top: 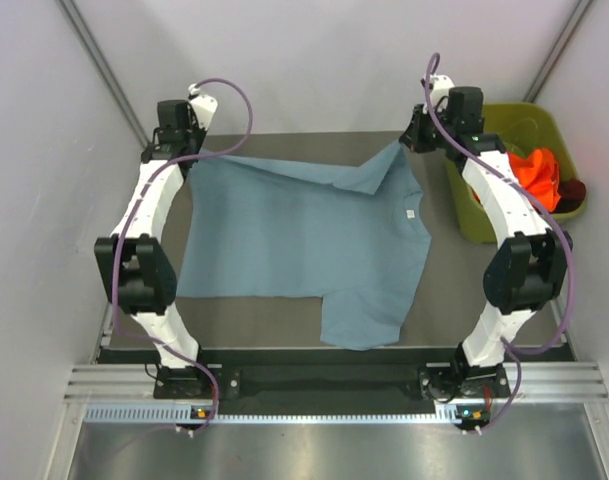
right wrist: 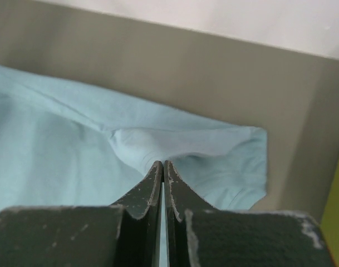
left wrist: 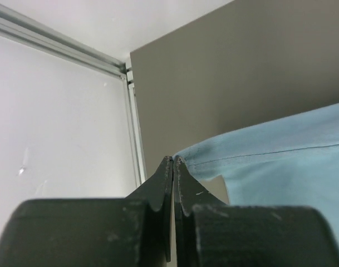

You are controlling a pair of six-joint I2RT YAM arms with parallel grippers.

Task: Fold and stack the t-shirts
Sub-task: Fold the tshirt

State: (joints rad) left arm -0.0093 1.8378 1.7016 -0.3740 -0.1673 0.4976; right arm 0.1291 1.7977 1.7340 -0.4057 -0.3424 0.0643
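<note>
The blue-grey t-shirt (top: 304,230) lies spread on the table, its collar toward the right and one sleeve hanging toward the front edge. My left gripper (top: 187,152) is at the far left, shut on the shirt's far hem corner (left wrist: 280,167), which meets the fingertips (left wrist: 170,167). My right gripper (top: 412,140) is at the far right, shut on the far sleeve, lifted and folded in over the body; the cloth (right wrist: 58,144) puckers at its tips (right wrist: 163,162). The orange t-shirt (top: 536,170) and the maroon t-shirt (top: 572,190) lie bunched in the bin.
The olive-green plastic bin (top: 529,115) stands at the right edge of the table, beside the right arm. White walls close in at the back and both sides. A strip of bare brown table (top: 284,140) runs behind the shirt.
</note>
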